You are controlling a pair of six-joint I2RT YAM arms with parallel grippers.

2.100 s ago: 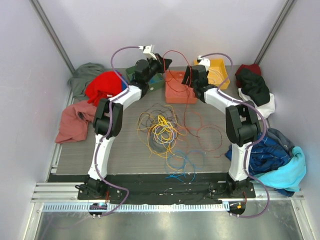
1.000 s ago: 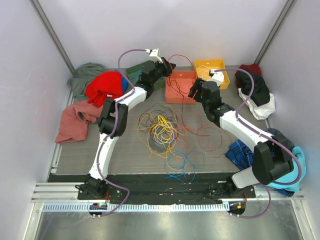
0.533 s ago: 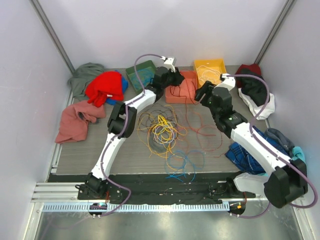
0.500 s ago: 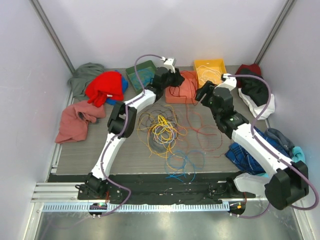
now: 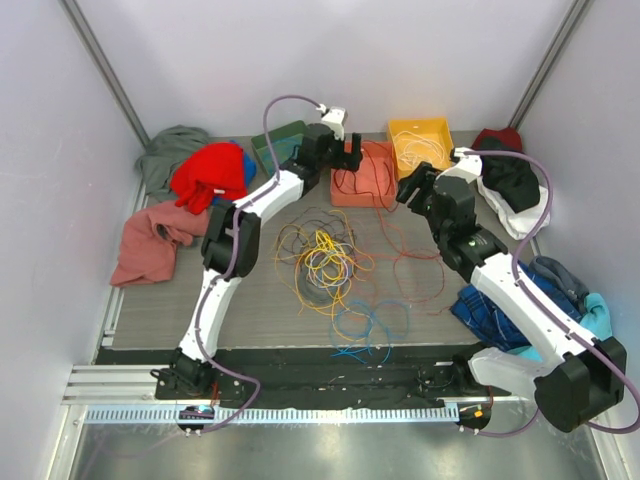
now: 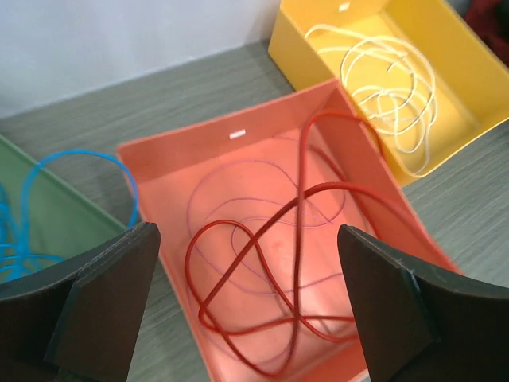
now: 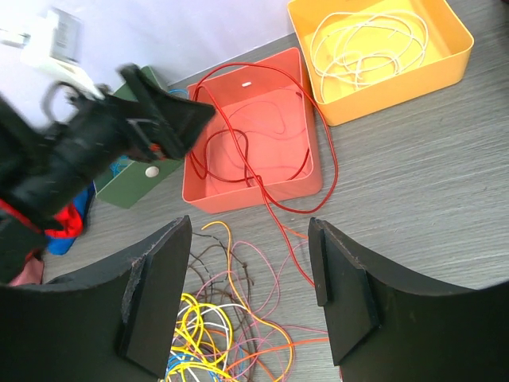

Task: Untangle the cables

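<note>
Now, with left gripper [image 6: 250, 298] and right gripper [image 7: 246, 294] spread empty, we should tuck the red cable [image 6: 299, 239]'s overhang inside the bin [image 6: 183, 151].

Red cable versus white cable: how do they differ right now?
The red cable lies in the red bin, the white cable in the yellow bin. The red cable spills over its bin's edge onto the table; the white cable sits wholly inside. Both are loosely looped, and neither is held.

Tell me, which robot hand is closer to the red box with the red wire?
Left. The left gripper hangs right over the red box; the right gripper sits off to its right.
</note>
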